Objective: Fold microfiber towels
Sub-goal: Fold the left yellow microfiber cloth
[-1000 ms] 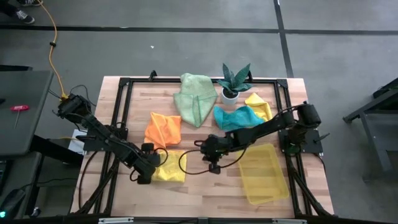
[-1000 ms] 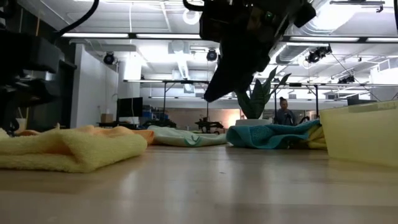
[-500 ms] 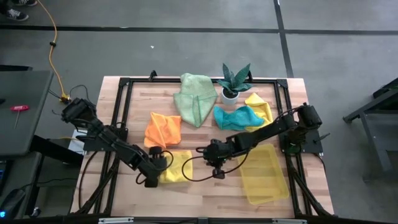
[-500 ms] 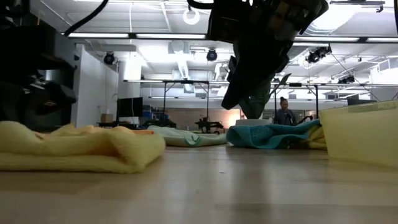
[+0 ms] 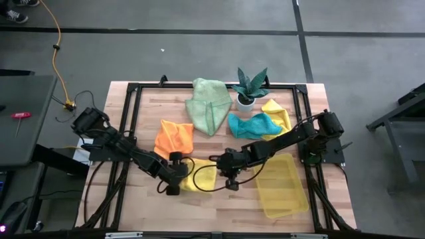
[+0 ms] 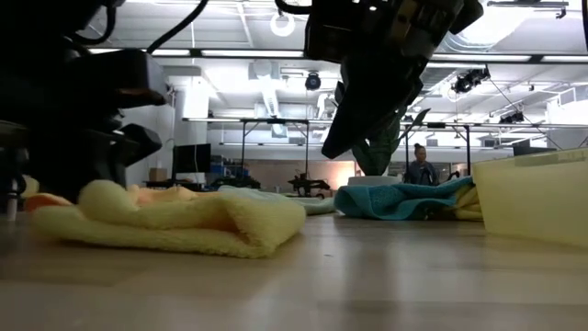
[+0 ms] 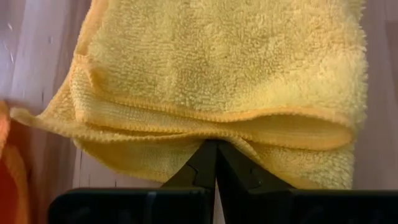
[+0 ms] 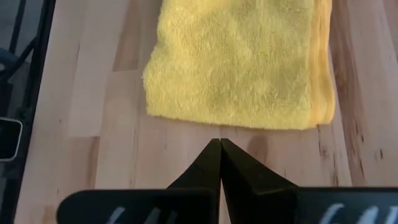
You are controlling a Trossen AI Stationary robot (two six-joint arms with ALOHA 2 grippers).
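Note:
A folded yellow towel (image 5: 201,176) lies on the wooden table near its front, bunched up in the low view (image 6: 184,221). My left gripper (image 5: 178,182) is shut at the towel's left edge (image 7: 216,146). My right gripper (image 5: 224,178) is shut and hangs above the table just off the towel's right edge (image 8: 219,142), touching nothing. An orange towel (image 5: 174,138), a pale green one (image 5: 207,105), a teal one (image 5: 252,125) and another yellow one (image 5: 275,111) lie crumpled farther back. My left gripper pushes with its shut fingertips against the yellow towel's layered left edge (image 7: 211,134), slanting down from the table's left. The tips sit under a fold of that edge, and I cannot tell whether a layer is caught between them. The towel lies on the table.
A translucent yellow tray (image 5: 282,184) stands at the front right, close to my right arm. A small green plant in a white pot (image 5: 250,86) stands at the back, between the green and teal towels. A black frame (image 5: 133,89) rims the table.
My left gripper has moved toward the table's right edge and a little down, staying shut. The yellow towel has slid rightward along the table ahead of it and bunched up, its right edge now close under my right gripper.

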